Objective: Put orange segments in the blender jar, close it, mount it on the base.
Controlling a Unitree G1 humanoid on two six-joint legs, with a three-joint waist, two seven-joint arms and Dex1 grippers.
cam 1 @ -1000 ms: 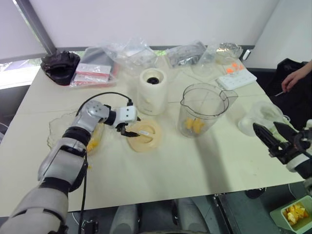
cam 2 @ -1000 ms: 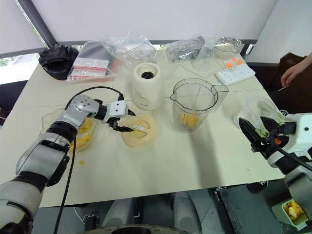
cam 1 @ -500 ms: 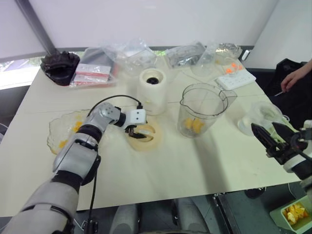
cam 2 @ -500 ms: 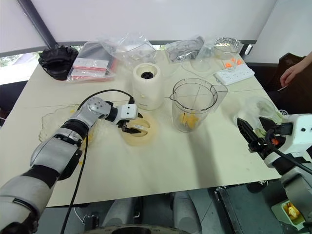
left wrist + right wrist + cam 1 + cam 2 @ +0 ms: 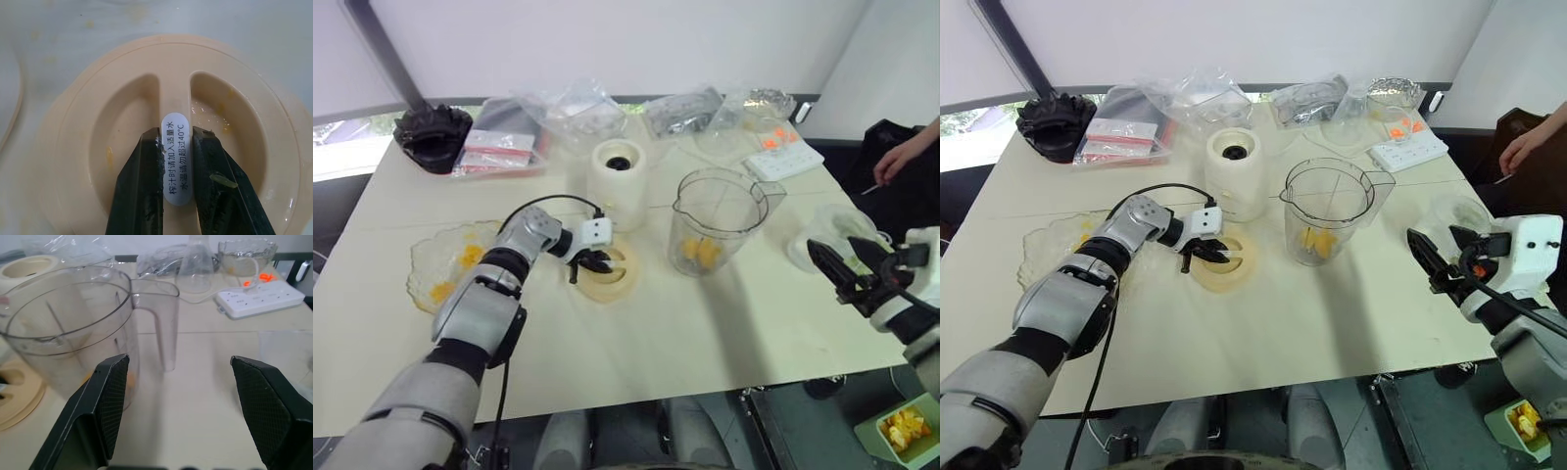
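Note:
The clear blender jar (image 5: 717, 220) stands open at mid-table with a few orange segments (image 5: 703, 251) at its bottom. More segments (image 5: 470, 257) lie on a clear plate to the left. The cream base (image 5: 619, 182) stands behind, its dark socket facing up. The flat cream lid (image 5: 612, 279) lies in front of the base. My left gripper (image 5: 175, 134) is shut on the lid's central ridge, which carries a white label. My right gripper (image 5: 847, 269) hovers open at the table's right edge, pointing toward the jar's handle (image 5: 166, 328).
A clear plate (image 5: 429, 276) sits at the left. Plastic bags (image 5: 570, 110), a black object (image 5: 433, 132) and a white power strip (image 5: 785, 157) line the back. A frosted cup (image 5: 832, 230) lies near my right gripper. A person's hand (image 5: 901, 157) shows at the far right.
My left gripper lowered a little over the lid and shut on its ridge. My right gripper edged forward a little, still open.

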